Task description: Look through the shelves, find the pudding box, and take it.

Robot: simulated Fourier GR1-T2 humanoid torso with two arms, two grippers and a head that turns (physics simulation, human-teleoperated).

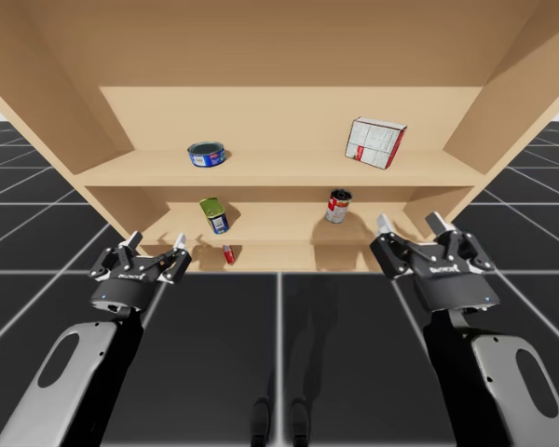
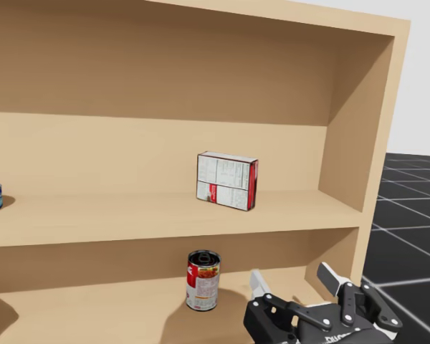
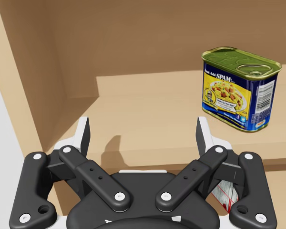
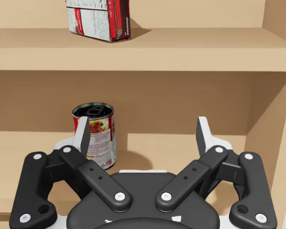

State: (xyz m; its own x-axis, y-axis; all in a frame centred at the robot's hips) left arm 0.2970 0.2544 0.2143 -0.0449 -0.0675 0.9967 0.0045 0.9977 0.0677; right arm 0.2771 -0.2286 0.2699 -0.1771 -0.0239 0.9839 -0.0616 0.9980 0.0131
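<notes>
- Plainly, the pudding box (image 1: 376, 142), white with red sides, stood on the upper shelf (image 1: 279, 169) of the wooden shelf unit (image 1: 65, 112), in the upper right of the high view. It was turned at an angle to the shelf's front edge.
- In the head view the same box sat near the middle of the frame, well apart from the unit's right wall.
- A round blue can (image 1: 207, 154) rested on that same upper shelf, left of centre in the high view and well apart from the box.
- On the lower shelf (image 1: 270, 231) a blue-and-yellow rectangular tin (image 1: 214, 214) stood left of centre.
- A red-and-white round can (image 1: 337, 206) stood right of centre on that shelf, a little left of the spot under the box.
- A small red thing (image 1: 228, 253) lay just under the tin in the high view; I could not tell what it was.
- The robot's left hand (image 1: 156, 242) hung in front of the shelves at the lower left of the high view, its fingers apart and holding nothing.
- In the left wrist view the tin stood ahead of that hand and off to one side, touching neither finger.
- The right hand (image 1: 409, 223) hung at the lower right of the high view, its fingers spread wide and empty.
- In the right wrist view the red-and-white can stood just ahead of one finger, and the pudding box sat on the shelf above, well apart from the hand.
</notes>
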